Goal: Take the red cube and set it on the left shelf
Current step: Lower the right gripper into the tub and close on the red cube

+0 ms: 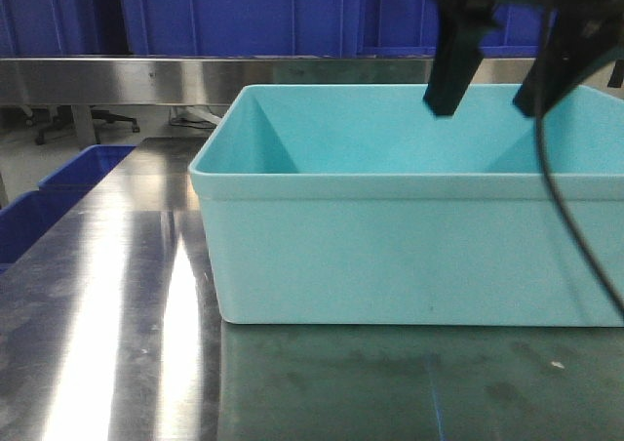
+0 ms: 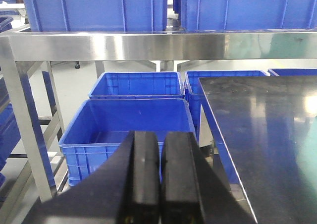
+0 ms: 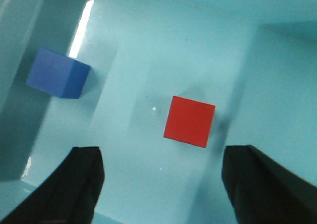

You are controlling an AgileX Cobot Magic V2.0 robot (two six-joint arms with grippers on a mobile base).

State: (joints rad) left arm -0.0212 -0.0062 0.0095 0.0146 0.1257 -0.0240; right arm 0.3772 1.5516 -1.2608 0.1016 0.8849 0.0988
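The red cube (image 3: pixel 189 121) lies on the floor of the teal bin (image 1: pixel 409 236), seen in the right wrist view. My right gripper (image 3: pixel 161 172) hangs open above it, fingers wide apart, the cube slightly beyond and between them. In the front view that gripper (image 1: pixel 492 95) hovers over the bin's back right part, and the bin wall hides the cube. My left gripper (image 2: pixel 161 177) is shut with nothing between its pads, held off the table's left edge above blue crates. The steel shelf (image 2: pixel 148 43) runs across behind.
A blue cube (image 3: pixel 58 73) rests in the bin left of the red one. Blue crates (image 2: pixel 126 130) stand on the floor left of the steel table (image 1: pixel 107 314). More blue crates (image 1: pixel 244 12) sit on the shelf. A black cable (image 1: pixel 570 207) hangs from the right arm.
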